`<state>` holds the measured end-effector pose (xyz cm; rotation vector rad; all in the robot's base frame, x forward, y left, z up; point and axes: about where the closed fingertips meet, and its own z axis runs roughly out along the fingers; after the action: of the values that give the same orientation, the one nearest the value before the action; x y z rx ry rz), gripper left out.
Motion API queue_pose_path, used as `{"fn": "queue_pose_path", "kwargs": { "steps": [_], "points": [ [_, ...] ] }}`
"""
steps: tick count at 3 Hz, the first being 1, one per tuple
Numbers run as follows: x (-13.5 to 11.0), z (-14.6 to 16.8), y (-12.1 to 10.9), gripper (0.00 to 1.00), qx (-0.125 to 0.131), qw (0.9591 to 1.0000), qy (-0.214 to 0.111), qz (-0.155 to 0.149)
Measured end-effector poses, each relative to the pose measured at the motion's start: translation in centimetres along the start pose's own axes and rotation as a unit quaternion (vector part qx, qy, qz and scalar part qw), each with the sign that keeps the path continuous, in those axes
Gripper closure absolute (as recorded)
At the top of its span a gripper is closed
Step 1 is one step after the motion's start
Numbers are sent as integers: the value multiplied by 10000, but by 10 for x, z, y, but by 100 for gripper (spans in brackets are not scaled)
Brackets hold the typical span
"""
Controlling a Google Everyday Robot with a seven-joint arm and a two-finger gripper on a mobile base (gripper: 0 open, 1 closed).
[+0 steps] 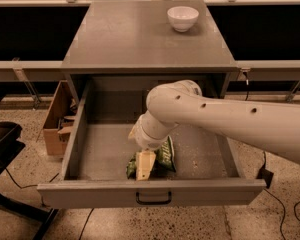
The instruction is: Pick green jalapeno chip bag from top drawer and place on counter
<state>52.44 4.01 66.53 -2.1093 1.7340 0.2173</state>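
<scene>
The green jalapeno chip bag (166,153) lies crumpled on the floor of the open top drawer (102,151), near the front panel with its black handle (153,200). My gripper (145,165) reaches down into the drawer from the right. It sits on the left part of the bag and covers it there. The white arm (225,119) crosses over the drawer's right half. The grey counter (135,34) is the cabinet's top, behind the drawer.
A white bowl (182,18) stands at the counter's back right. A brown cardboard box (55,121) sits on the floor left of the drawer. A black frame (2,141) stands at the far left. Cables (267,176) hang at the right.
</scene>
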Motion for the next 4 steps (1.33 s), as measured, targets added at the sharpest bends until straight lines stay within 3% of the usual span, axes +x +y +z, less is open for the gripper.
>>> {"fn": "queue_pose_path", "kwargs": {
  "steps": [1,2,4],
  "points": [
    [-2,-4,0,70,1,10000,0,0],
    [-3,-6,-1,68,2,10000,0,0],
    [-3,-6,-1,21,1,10000,0,0]
  ]
}}
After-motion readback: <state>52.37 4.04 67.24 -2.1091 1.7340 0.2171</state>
